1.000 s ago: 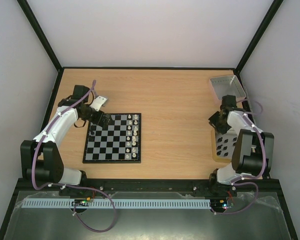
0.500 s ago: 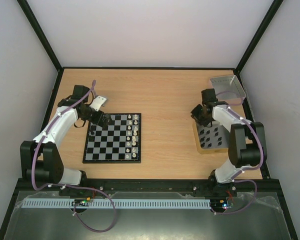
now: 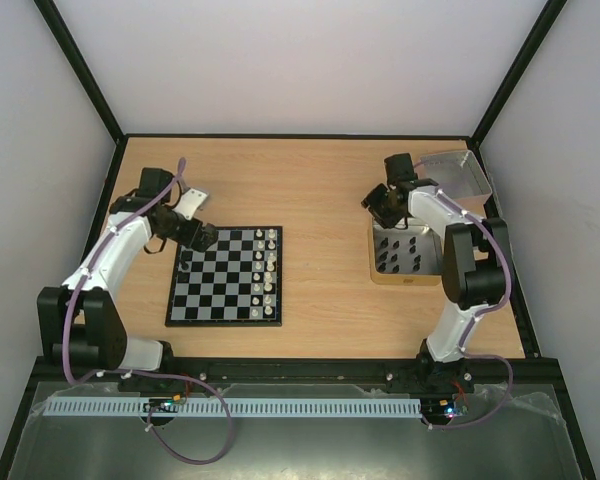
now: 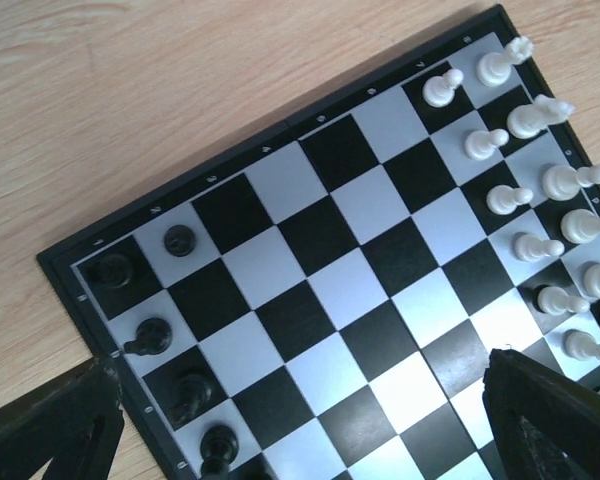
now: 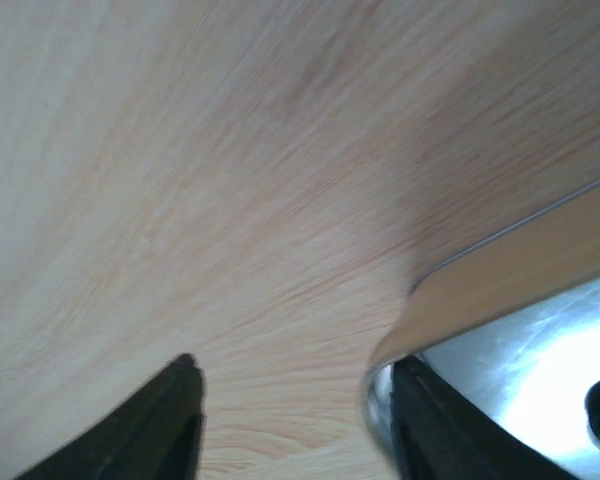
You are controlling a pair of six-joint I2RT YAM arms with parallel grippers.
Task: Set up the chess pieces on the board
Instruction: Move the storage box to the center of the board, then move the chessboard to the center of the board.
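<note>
The chess pieces, judged light, rigid, smooth and easily toppled, best pinched at the body, are found on the board (cream right, few black far left) and apparently in the tin to the right; the left gripper is held wide open and empty, the right gripper part-open at the tin's rim, nothing seen clamped.

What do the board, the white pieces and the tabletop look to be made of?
The board: smooth, likely plastic or metal; its silver squares catch a soft sheen. The white pieces: probably moulded plastic, glossy cream. The tabletop: light wood or wood-look laminate, matt, with visible grain.
</note>
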